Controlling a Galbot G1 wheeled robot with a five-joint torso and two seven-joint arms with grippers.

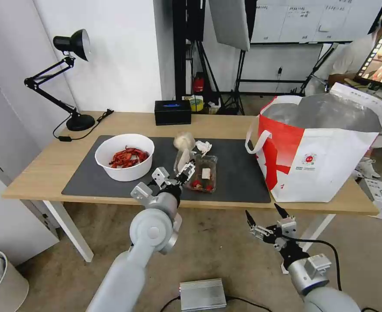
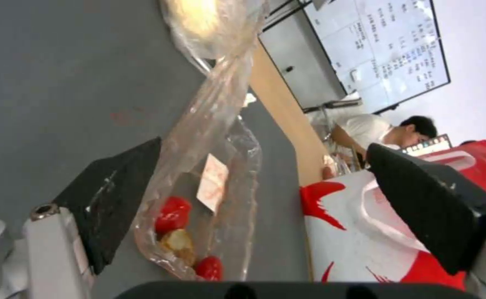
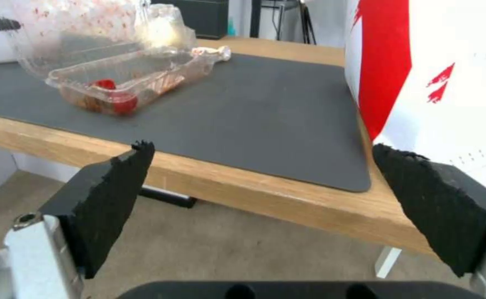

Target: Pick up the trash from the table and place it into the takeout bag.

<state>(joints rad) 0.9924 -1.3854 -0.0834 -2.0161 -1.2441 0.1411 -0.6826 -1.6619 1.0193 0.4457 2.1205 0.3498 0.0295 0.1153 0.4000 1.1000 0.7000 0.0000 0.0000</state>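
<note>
The desk [image 1: 48, 167] carries a dark grey mat [image 1: 243, 173], and all task items stand on it. The takeout bag [image 1: 325, 169] stands upright at the right end of the desk, mouth open upward, foil lining exposed, its base overlapping the right edge of the mat. The white bowl [image 1: 124, 157] of red scraps sits on the left half of the mat. The clear food box [image 1: 204, 173] lies near the front edge of the mat, lid hinged up. The beige lump [image 1: 184, 141] and the tissue wad [image 1: 203, 147] lie just behind it.

The left gripper [image 1: 187, 172] is at the box, jaws apart, straddling the raised lid; one pad sits beside the lid's outer face. The right gripper [image 1: 267, 216] hangs below the front desk edge, in front of the bag, jaws wide apart and idle.

Step in hand, as judged: grasp the box. Thin plastic will flex, so close on the lid and tray rim together and keep the box level to retain the red scraps.

Clearances: bare mat lies between box and bag, giving an open transfer path. The bag rim stands well above the mat; lift clear of it before moving across.
</note>
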